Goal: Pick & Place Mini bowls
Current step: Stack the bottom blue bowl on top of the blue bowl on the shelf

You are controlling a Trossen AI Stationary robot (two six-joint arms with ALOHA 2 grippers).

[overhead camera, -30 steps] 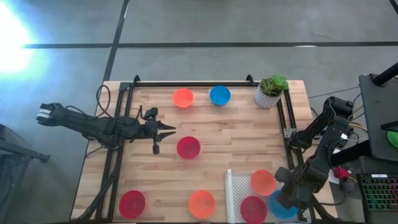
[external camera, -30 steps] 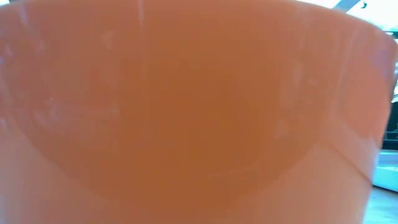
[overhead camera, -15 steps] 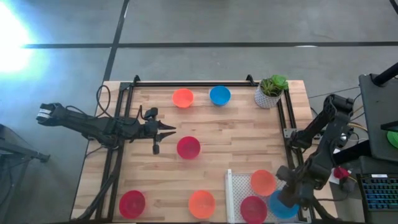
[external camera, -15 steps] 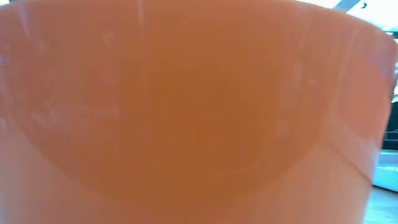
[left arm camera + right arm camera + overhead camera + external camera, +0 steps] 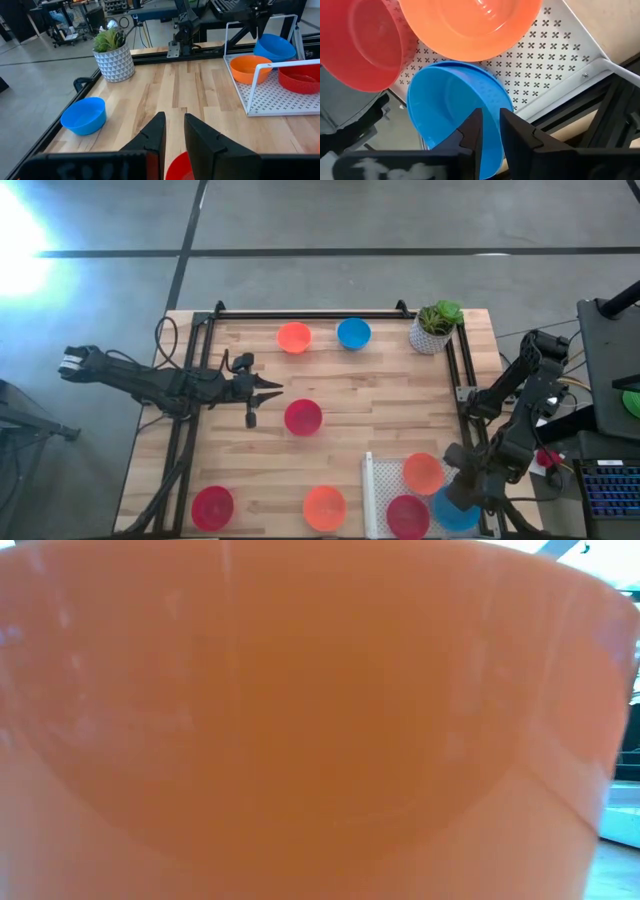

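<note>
On the wooden table (image 5: 350, 395) our left gripper (image 5: 262, 387) waits near the red bowl (image 5: 303, 417), fingers narrowly apart, while — at the white rack (image 5: 385, 492) — our right gripper (image 5: 462, 496) pinches the blue bowl's (image 5: 455, 112) rim, apparently setting it down.

Table centre (image 5: 380, 415) holds a red bowl; white rack (image 5: 385, 500) crowded with 3 bowls.
</note>
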